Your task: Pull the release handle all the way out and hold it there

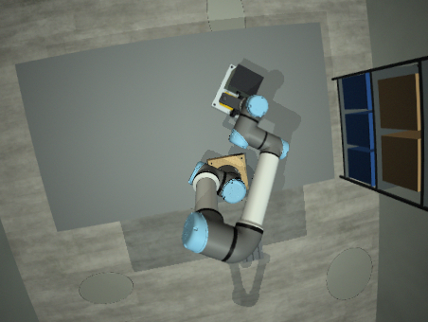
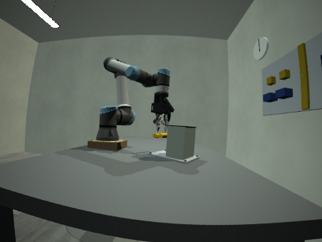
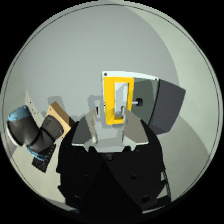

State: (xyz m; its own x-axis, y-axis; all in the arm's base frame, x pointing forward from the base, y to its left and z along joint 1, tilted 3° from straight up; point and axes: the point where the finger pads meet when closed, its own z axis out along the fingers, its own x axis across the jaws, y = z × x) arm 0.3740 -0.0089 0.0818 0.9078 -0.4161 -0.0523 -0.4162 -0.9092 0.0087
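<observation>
The release handle (image 3: 118, 100) is a yellow rectangular loop on a short rod that runs into a dark grey box (image 3: 162, 107). Box and handle stand on a white base plate. In the exterior view the handle (image 2: 160, 135) juts out to the left of the box (image 2: 181, 141). My gripper (image 2: 160, 124) hangs straight above the handle with a small gap, pointing down. In the wrist view the fingers stand partly open over the near end of the loop, with nothing between them. From overhead the gripper (image 1: 230, 101) covers most of the handle.
The arm's base stands on a wooden block (image 1: 230, 166) on the grey table. The box top (image 1: 246, 80) is just beyond the wrist. A shelf rack (image 1: 383, 130) with blue and brown bins stands off the table at the right.
</observation>
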